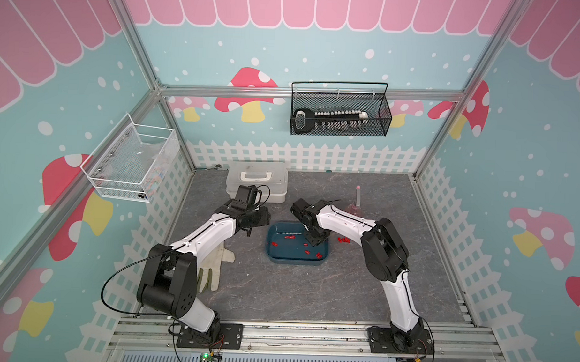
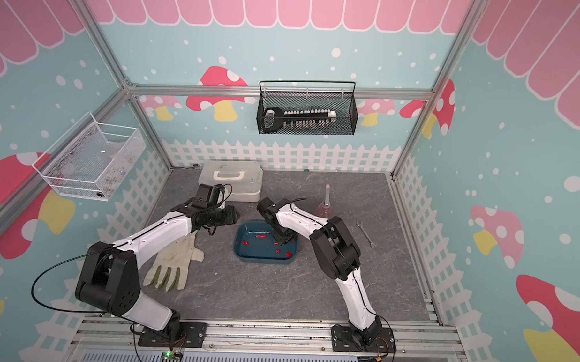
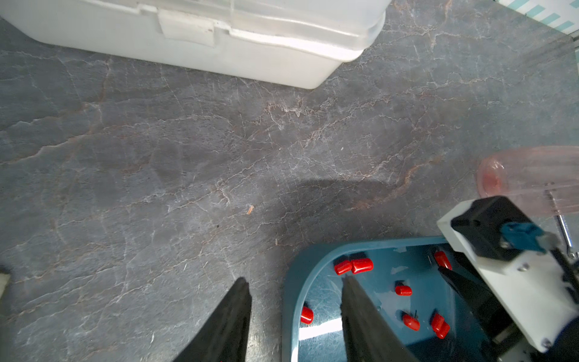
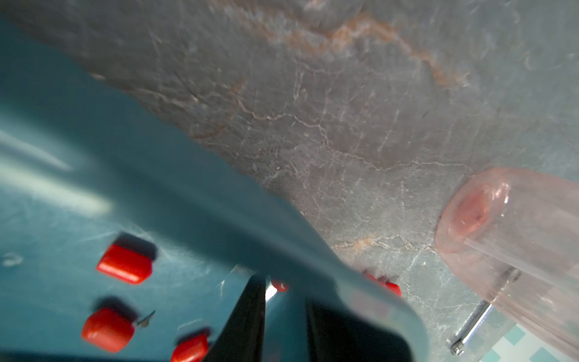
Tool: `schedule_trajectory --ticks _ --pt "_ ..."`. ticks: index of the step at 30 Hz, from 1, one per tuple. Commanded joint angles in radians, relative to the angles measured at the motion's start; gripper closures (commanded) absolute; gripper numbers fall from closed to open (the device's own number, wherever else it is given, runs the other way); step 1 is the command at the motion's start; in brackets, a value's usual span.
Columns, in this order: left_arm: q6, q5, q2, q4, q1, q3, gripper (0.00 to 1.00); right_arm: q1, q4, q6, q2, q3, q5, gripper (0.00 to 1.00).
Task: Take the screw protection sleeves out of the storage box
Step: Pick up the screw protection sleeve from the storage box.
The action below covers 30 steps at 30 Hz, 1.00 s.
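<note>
The teal storage box [image 1: 295, 262] [image 2: 266, 261] sits mid-table. Several red screw protection sleeves [image 1: 291, 237] [image 3: 362, 265] [image 4: 125, 264] lie scattered on its floor. A few more sleeves [image 1: 343, 240] [image 4: 391, 286] lie on the table just right of the box. My right gripper [image 1: 313, 242] [image 4: 285, 291] reaches down inside the box by its right wall [image 4: 188, 188]. Its jaws stand a narrow gap apart, with one sleeve [image 4: 279, 285] just past the tips. My left gripper [image 1: 247, 232] [image 3: 294, 282] hovers open over the box's left rim [image 3: 289, 301], holding nothing.
A white lidded case [image 1: 257, 180] [image 3: 219, 47] stands behind the left arm. A pink bottle [image 1: 357, 204] [image 4: 501, 235] stands behind the right arm, with a wrench [image 2: 365, 234] to its right. A work glove [image 1: 212, 268] lies under the left arm. Wire baskets [image 1: 340, 114] [image 1: 130, 163] hang on the walls.
</note>
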State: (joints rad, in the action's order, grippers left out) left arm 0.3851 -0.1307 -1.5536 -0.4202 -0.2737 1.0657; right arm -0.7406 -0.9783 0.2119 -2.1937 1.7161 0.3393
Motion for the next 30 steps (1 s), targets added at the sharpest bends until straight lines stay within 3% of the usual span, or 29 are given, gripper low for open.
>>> schedule_trajectory --ticks 1,8,18,30 --pt "-0.007 0.012 0.033 0.018 -0.002 -0.016 0.51 -0.005 -0.052 -0.005 -0.046 0.025 0.020 0.73" --pt "-0.008 0.005 0.037 0.024 0.002 -0.020 0.51 -0.005 -0.066 -0.002 -0.086 0.055 0.014 0.75" --pt "-0.005 -0.001 0.044 0.030 0.007 -0.027 0.51 -0.006 -0.074 -0.002 -0.095 0.077 0.000 0.86" --pt "-0.005 0.000 0.049 0.030 0.007 -0.030 0.51 -0.005 0.090 0.003 0.101 -0.014 -0.194 0.87"
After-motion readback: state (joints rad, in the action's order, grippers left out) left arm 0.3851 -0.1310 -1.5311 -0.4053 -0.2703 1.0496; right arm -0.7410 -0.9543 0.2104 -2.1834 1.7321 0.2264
